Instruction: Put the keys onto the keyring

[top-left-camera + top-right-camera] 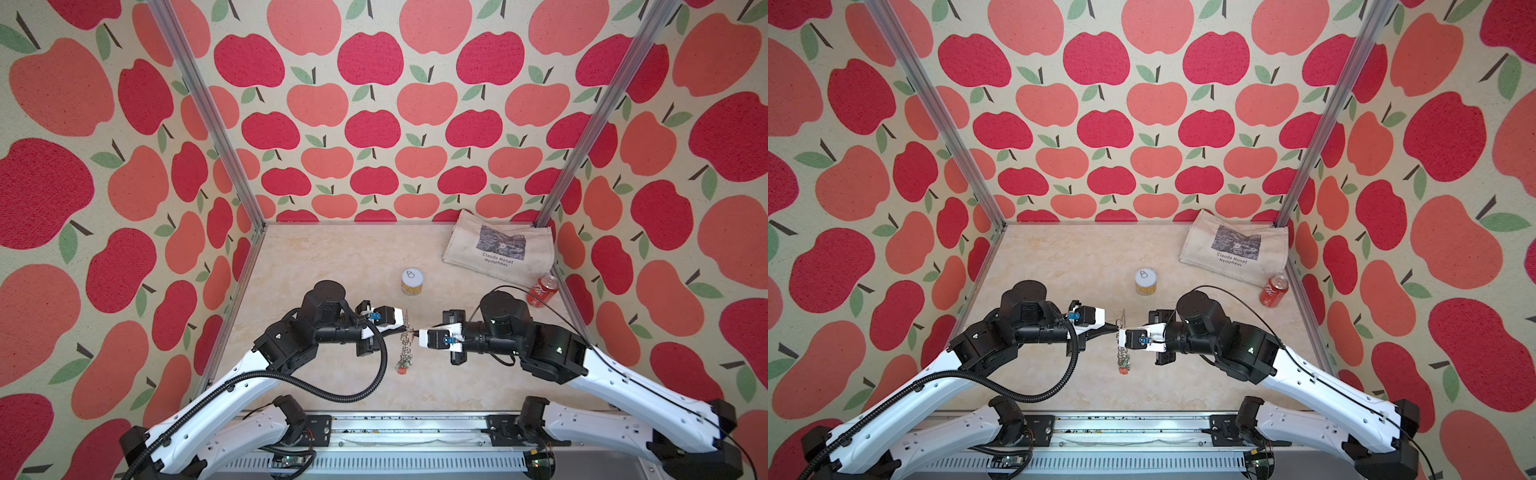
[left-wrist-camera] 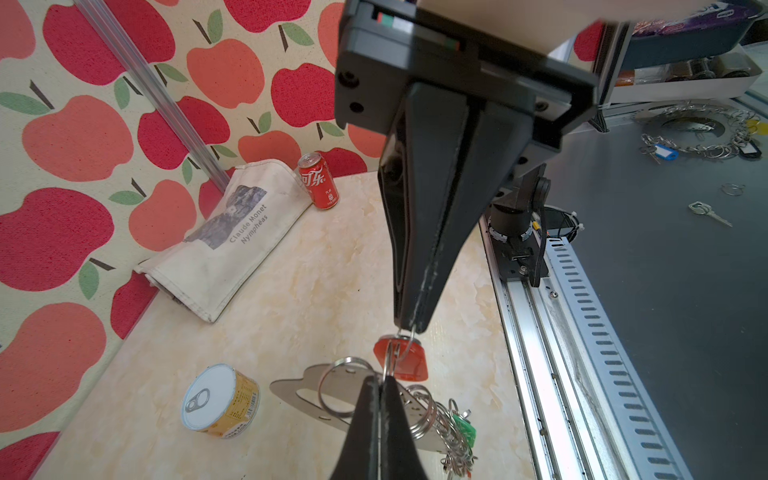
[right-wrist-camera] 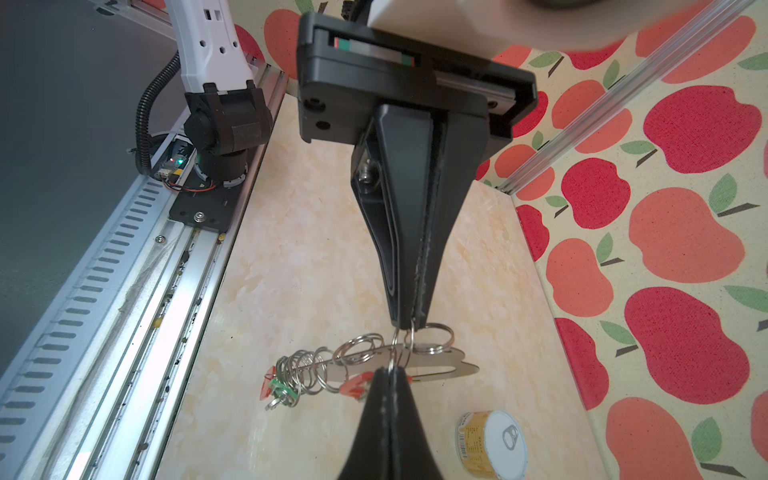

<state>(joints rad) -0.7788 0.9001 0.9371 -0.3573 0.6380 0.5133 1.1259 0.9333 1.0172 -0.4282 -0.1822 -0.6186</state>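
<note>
The left gripper [image 2: 380,379] is clenched on a metal ring at the edge of the keyring [image 2: 291,384]. The right gripper [image 2: 409,327], set tip to tip with it, is clenched on a wire ring [image 2: 410,338] from which a red-tagged key [image 2: 401,359] hangs. The keyring, a flat grey plate, is held on edge between both grippers over the middle of the tabletop [image 1: 332,257]; whether it clears the surface cannot be told. More rings are bunched along its edge, with a green-tagged key [image 2: 463,428] and a second red tag [image 3: 266,384] at the far end. Behind the grippers a pull-tab tin can [image 1: 412,282] is stood upright. A red cola can [image 1: 543,291] and a folded canvas bag [image 1: 498,249] are seen near the back right corner.
</note>
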